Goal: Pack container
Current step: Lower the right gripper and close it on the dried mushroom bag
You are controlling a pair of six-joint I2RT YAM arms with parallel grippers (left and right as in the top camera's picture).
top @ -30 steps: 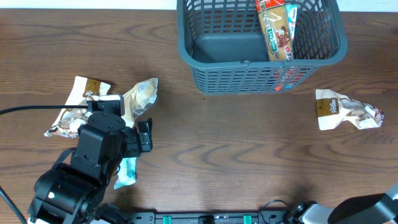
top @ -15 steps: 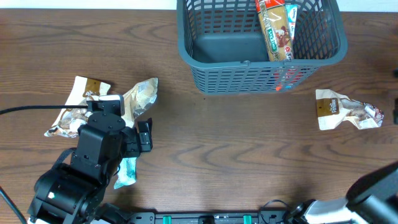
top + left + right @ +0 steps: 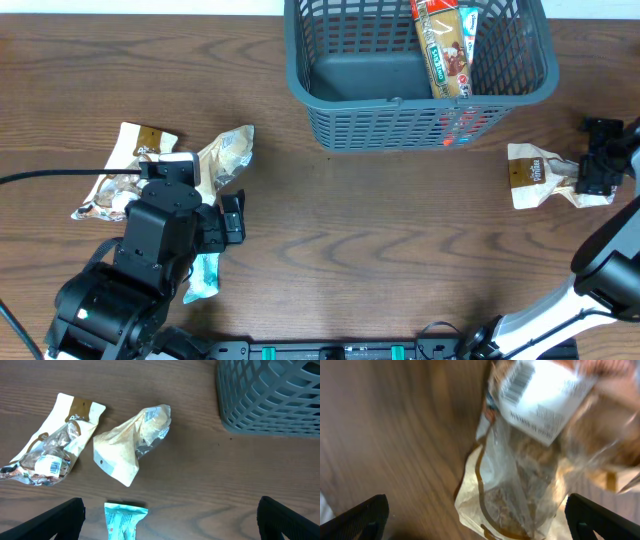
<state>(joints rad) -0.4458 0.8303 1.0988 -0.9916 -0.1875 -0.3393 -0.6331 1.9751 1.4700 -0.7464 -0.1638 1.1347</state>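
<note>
The container (image 3: pixel 330 105) stands at the table's far edge, with upright snack bars (image 3: pixel 445 45) in its right half; its corner (image 3: pixel 270 395) shows in the left wrist view. My left gripper (image 3: pixel 205 230) (image 3: pixel 170 525) is open high over the table's left. A teal packet (image 3: pixel 124 520) (image 3: pixel 203 275) lies below its fingers. Beyond it lie a beige packet (image 3: pixel 132 445) (image 3: pixel 228 155) and a brown-and-white packet (image 3: pixel 55 447) (image 3: pixel 120 185). My right gripper (image 3: pixel 600 160) (image 3: pixel 480 520) is open above a crumpled brown-and-white packet (image 3: pixel 540 175) (image 3: pixel 530 475).
The left arm's black body (image 3: pixel 150 250) covers the table's near left, and a black cable (image 3: pixel 50 177) runs off to the left edge. The right arm (image 3: pixel 600 270) rises along the right edge. Bare wood (image 3: pixel 380 220) lies between the two arms.
The right arm has come in from the right edge and down to the packet at the right, and its jaws have opened. The left arm and all packets stay put.
</note>
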